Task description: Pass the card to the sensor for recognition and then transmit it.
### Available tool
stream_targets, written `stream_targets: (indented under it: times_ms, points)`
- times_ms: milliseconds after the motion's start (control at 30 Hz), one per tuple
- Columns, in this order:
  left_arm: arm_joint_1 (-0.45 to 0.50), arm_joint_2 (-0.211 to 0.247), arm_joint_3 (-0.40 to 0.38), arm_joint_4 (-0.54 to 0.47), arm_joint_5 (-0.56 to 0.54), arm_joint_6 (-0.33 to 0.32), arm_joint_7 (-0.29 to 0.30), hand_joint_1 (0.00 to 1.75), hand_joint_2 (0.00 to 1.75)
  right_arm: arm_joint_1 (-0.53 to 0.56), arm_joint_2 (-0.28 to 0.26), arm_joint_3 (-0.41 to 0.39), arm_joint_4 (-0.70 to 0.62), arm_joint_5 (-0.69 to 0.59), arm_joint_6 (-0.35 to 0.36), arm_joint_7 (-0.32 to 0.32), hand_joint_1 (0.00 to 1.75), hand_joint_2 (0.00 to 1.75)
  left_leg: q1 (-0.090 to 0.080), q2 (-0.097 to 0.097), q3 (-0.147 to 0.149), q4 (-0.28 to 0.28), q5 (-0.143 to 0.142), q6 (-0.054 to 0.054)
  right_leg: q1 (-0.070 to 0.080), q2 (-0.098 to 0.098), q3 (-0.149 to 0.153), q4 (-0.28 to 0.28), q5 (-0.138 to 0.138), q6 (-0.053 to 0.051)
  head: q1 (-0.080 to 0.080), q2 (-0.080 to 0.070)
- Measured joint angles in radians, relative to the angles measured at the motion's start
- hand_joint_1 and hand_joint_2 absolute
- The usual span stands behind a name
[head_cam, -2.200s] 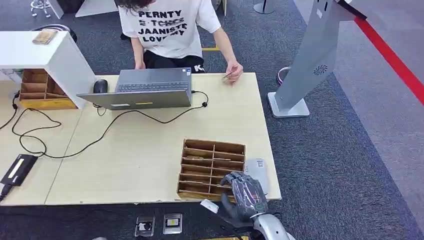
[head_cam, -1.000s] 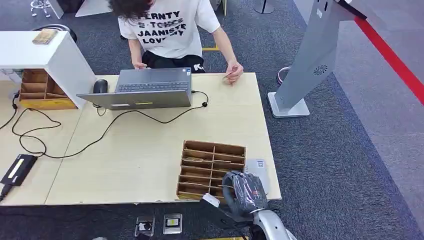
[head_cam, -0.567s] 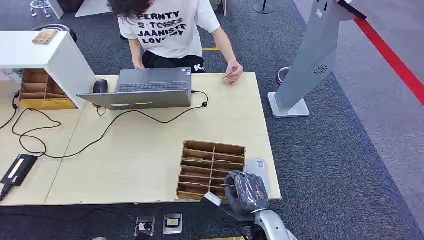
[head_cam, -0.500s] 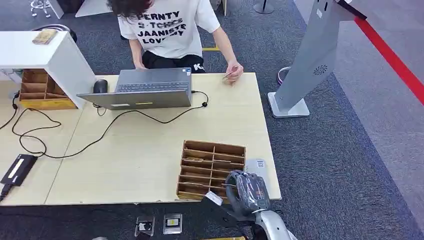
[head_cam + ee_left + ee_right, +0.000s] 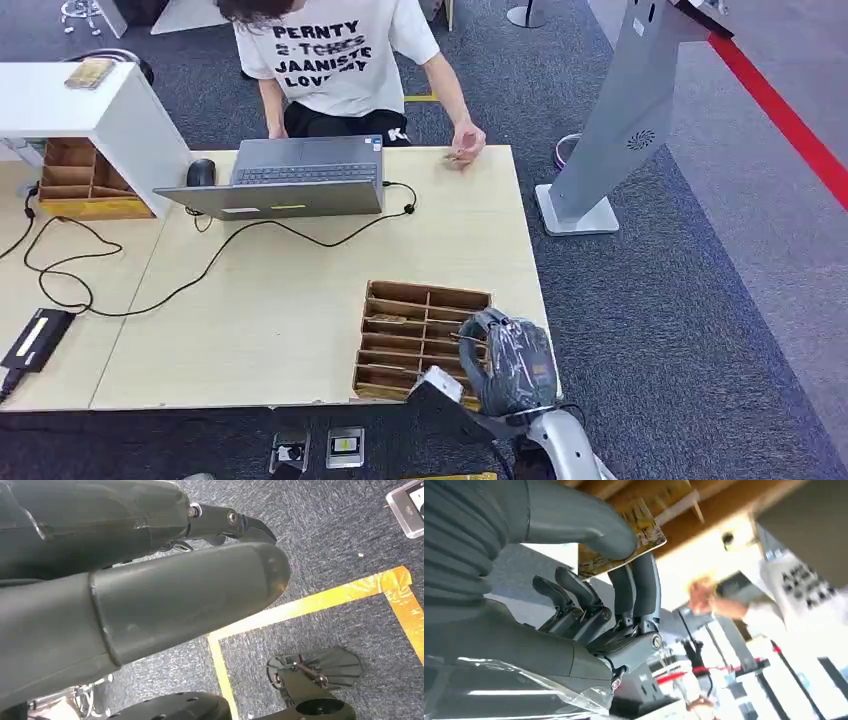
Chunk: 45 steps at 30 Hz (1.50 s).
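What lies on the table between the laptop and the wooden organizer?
In the head view, a black cable crosses bare tabletop between the laptop and the organizer.

Person's white T-shirt (image 5: 335, 50): black print "PERNTY", "JAANISTE", "LOVE MY"; struck-through second line unreadable.
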Motion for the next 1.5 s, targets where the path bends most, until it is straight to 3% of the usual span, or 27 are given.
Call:
stream_targets:
  times_ms: [567, 967, 1333, 1500]
  points:
    - [0.003, 0.0, 0.0, 0.0, 0.011, 0.007, -0.001, 0.0, 0.0, -0.041, -0.008, -0.032, -0.108, -0.023, -0.077, -0.024, 1.75, 1.75, 0.0, 0.0, 0.0, 0.0, 0.0, 0.0, 0.0, 0.0, 0.0, 0.0, 0.0, 0.0, 0.0, 0.0]
    - [0.003, -0.002, 0.0, 0.0, 0.01, -0.002, -0.001, 0.0, 0.0, -0.048, -0.011, -0.042, -0.136, -0.018, -0.085, -0.04, 1.75, 1.75, 0.0, 0.0, 0.0, 0.0, 0.0, 0.0, 0.0, 0.0, 0.0, 0.0, 0.0, 0.0, 0.0, 0.0]
    - [0.0, -0.002, 0.0, 0.0, -0.005, -0.01, 0.002, 0.0, 0.0, -0.08, -0.01, -0.041, -0.14, -0.034, -0.077, -0.087, 1.75, 1.75, 0.0, 0.0, 0.0, 0.0, 0.0, 0.0, 0.0, 0.0, 0.0, 0.0, 0.0, 0.0, 0.0, 0.0]
    - [-0.014, -0.005, -0.001, 0.0, -0.015, -0.014, 0.01, 0.0, 0.0, -0.15, 0.017, -0.037, -0.121, -0.093, -0.058, -0.144, 1.75, 1.75, 0.0, 0.0, -0.001, 0.0, 0.0, 0.0, 0.0, 0.0, 0.0, 0.0, 0.0, 0.0, 0.0, 0.0]
